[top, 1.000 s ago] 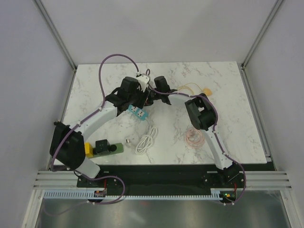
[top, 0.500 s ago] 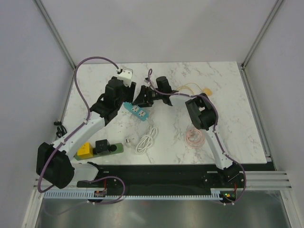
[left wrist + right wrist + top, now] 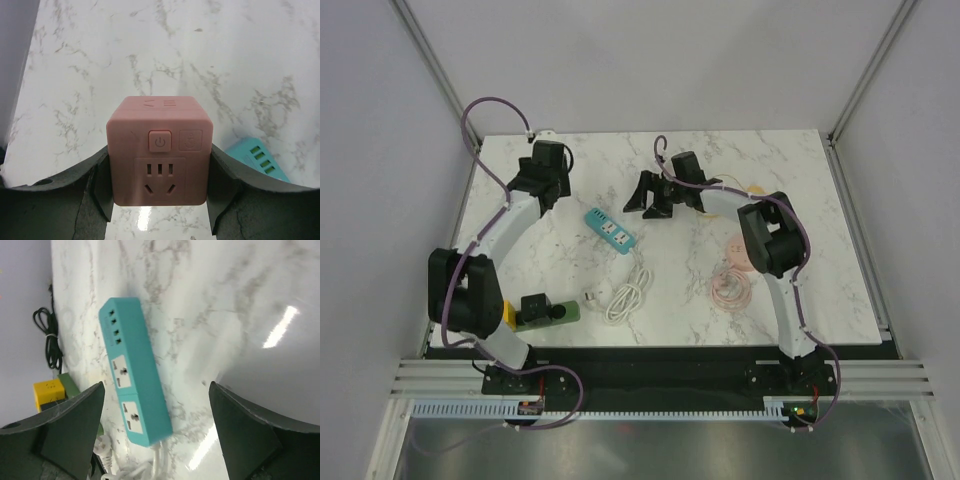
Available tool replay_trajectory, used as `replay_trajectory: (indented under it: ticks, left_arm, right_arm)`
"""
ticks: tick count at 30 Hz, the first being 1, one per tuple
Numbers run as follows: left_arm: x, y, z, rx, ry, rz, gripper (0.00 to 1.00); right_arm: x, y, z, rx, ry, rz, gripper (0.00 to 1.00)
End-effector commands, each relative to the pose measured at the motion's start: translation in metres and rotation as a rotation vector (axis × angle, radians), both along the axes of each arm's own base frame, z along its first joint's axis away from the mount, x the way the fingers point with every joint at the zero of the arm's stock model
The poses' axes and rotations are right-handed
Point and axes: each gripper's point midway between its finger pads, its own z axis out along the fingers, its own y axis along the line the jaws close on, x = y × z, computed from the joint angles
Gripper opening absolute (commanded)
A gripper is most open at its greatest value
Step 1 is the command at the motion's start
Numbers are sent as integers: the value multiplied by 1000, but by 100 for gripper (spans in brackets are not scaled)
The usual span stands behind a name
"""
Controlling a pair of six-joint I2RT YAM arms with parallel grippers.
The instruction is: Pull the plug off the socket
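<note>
The left tool [image 3: 545,168] is pinching the pink cube plug [image 3: 159,150] by its two sides, out at the far left of the worktop [image 3: 800,170]. The blue power strip [image 3: 132,375] lies flat near the middle, well apart from the cube, and none of its outlets show anything plugged in. To my eye the pull is done, and what's left is letting go. The next move probably calls for lowering the cube onto bare marble and spreading the fingers without flicking it over.

The right tool [image 3: 650,203] hangs just beyond the strip with its fingers spread wide and nothing between them. It isn't touching the strip.

A white cord [image 3: 625,297] runs in a loose bundle from the strip's near end. A thin coil of wire [image 3: 730,290] sits to the right, and yellow and green blocks [image 3: 535,312] sit at the near left edge. None of these crowds the cube, and the marble under it looks free.
</note>
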Motion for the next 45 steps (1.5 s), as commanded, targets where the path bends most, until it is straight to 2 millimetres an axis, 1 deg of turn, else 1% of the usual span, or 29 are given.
replay_trajectory:
  ticks: [1,2,3,4,5,6,7,8,9,10,11,12,13,14,15,17,18,20,26,27,30,34,39,45]
  left_arm:
    - [3,33,-4,10,50,206,2]
    - [5,40,-9,21,69,224,2]
    - [4,47,-12,44,86,245,2]
    - [6,50,-10,51,83,262,2]
    - [8,57,-18,61,103,280,2]
    - [10,60,-20,62,108,290,2]
    - [14,61,-20,46,100,302,5]
    - [17,68,-26,35,110,317,8]
    - [20,68,-31,21,121,314,11]
    - [26,70,-31,13,119,313,14]
    - [29,74,-41,13,148,316,15]
    - [31,73,-41,0,159,312,16]
    - [32,74,-43,-2,165,316,17]
    - [33,76,-46,-7,169,319,20]
    - [34,74,-52,-15,180,316,27]
    - [35,75,-58,-14,196,312,34]
    - [38,76,-63,-11,207,311,39]
    - [39,79,-68,-24,224,309,41]
    - [43,84,-73,-46,236,315,54]
    - [43,85,-74,-48,237,316,58]
    - [43,84,-76,-51,245,314,66]
    - [44,84,-75,-56,243,306,70]
    - [44,87,-86,-47,270,303,70]
    - [44,87,-92,-42,285,298,73]
  right_arm:
    - [4,-31,32,-111,-108,-77,92]
    - [-5,-38,25,-137,-98,-78,92]
    - [-9,-41,39,-133,-124,-87,93]
    - [-11,-47,38,-155,-132,-115,93]
    - [-28,-53,20,-179,-94,-116,93]
    - [-35,-53,30,-167,-116,-118,93]
    - [-42,-48,31,-161,-140,-110,93]
    - [-56,-55,12,-201,-113,-116,93]
    - [-58,-52,18,-195,-159,-109,93]
    - [-64,-44,17,-194,-183,-93,93]
    - [-69,-45,11,-214,-182,-101,93]
    - [-72,-37,17,-196,-204,-92,93]
    - [-76,-33,18,-186,-211,-87,93]
    - [-81,-32,16,-181,-213,-82,93]
    - [-81,-28,23,-164,-232,-84,93]
    - [-89,-22,25,-157,-246,-65,93]
    - [-89,-19,30,-147,-262,-63,93]
    - [-92,-17,30,-150,-275,-55,93]
    - [-91,-18,25,-165,-274,-52,93]
    - [-91,-18,24,-166,-274,-50,94]
    - [-91,-17,22,-164,-269,-46,93]
    - [-92,-16,20,-165,-267,-42,93]
    - [-90,-16,17,-173,-265,-43,94]
    - [-91,-15,14,-175,-257,-34,94]
